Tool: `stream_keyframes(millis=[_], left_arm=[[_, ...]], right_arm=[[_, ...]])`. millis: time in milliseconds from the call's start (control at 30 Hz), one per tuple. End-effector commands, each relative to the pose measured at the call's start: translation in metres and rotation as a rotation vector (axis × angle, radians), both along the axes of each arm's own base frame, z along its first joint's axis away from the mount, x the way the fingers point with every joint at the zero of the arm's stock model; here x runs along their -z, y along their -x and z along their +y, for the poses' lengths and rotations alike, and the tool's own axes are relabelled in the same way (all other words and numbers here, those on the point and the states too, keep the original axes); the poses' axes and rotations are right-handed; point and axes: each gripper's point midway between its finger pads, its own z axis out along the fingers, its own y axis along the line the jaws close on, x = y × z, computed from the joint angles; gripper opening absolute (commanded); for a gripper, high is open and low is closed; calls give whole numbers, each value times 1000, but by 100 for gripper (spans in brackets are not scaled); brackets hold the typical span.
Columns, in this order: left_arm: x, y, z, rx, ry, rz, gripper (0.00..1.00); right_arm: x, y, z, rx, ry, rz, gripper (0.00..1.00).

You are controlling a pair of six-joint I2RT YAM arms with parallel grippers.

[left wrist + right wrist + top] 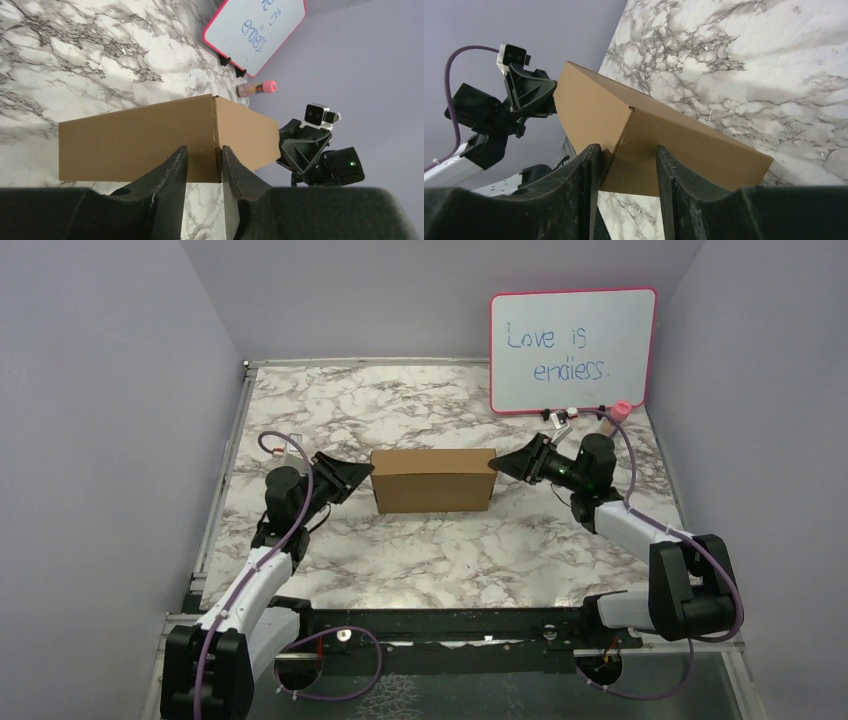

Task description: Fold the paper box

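- I see the paper box folded shut, a plain brown cardboard block lying on the marble table near its middle, long side facing me.
- The left gripper meets the box's left end and the right gripper meets its right end, so the box sits between the two, each arm reaching in from its own side.
- From the left wrist camera, the left gripper has its jaws parted by only a narrow gap. The upright corner edge of the box lines up with that gap. The tips look pressed to the cardboard, but I cannot tell if they pinch anything.
- From the right wrist camera, the right gripper is open somewhat wider. The near corner of the box sits between the two fingers. I cannot tell if it grips or only touches.
- A pink-framed whiteboard stands at the back right of the table, with blue handwriting reading "Love is endless."
- A small bottle with a pink cap lies on the table just in front of the whiteboard.
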Motion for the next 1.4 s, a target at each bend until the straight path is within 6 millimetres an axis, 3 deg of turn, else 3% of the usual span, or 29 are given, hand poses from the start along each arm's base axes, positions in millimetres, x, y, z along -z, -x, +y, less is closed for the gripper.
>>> stream_keyframes(millis=[0, 200, 500, 767, 900, 1067, 1367], left_arm=[[56, -4, 39, -166, -195, 194, 4], [26, -18, 41, -177, -212, 125, 10], [-21, -30, 37, -143, -258, 16, 25], [-35, -29, 29, -89, -256, -28, 38], [-31, -24, 20, -32, -241, -21, 43], [-24, -16, 8, 35, -211, -8, 49], [-7, -2, -8, 117, -175, 30, 50]], right_arm=[[48, 18, -10, 32, 81, 277, 49], [17, 0, -9, 46, 49, 217, 53], [-20, -2, -4, 14, 4, 137, 53], [-38, -4, -8, 20, -18, 95, 53], [-34, -4, -9, 21, -7, 100, 53], [-17, -2, -9, 21, 9, 134, 45], [13, 6, -8, -12, 39, 180, 35]])
